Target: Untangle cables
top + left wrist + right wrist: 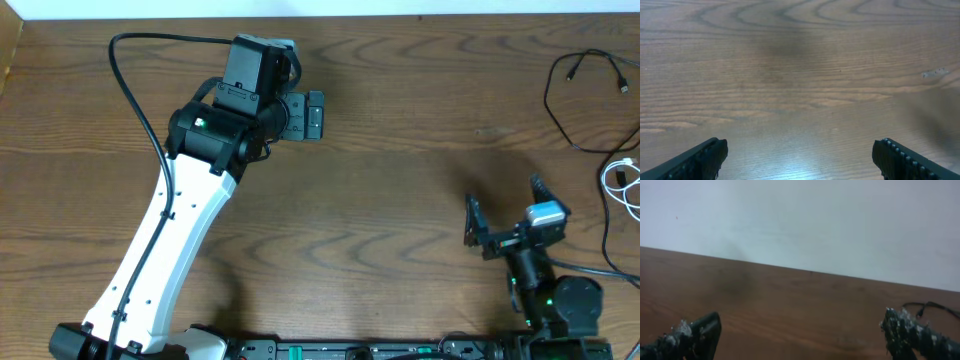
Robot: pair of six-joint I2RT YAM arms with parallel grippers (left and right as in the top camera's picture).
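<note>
There are two cables, one black and one white, and two end effectors. Both end effectors are spread wide with nothing between the fingers.

The black cable [566,118] lies in a loose open loop ahead of the right end effector [505,205] and off to its right, well apart from it. The right wrist view catches a short stretch of it just past the right-hand fingertip. The white cable [622,180] is coiled to the right of that end effector, hard against the right border of the overhead view and partly cut off by it. A thin black line runs down beside the white coil. It may be more of the black cable, but the overhead view is too small there to tell, or to show whether the two cords cross.

The left end effector [303,115] is far to the left of both cables, with a wide stretch of bare wooden surface [400,270] between. A thick black wire [130,90] loops out behind it along its arm.

Nothing stands between either end effector and the cables. Ahead of the right end effector the surface ends at a pale wall [800,220]. The cables sit near the surface's far right corner, so there is little room beyond them.
</note>
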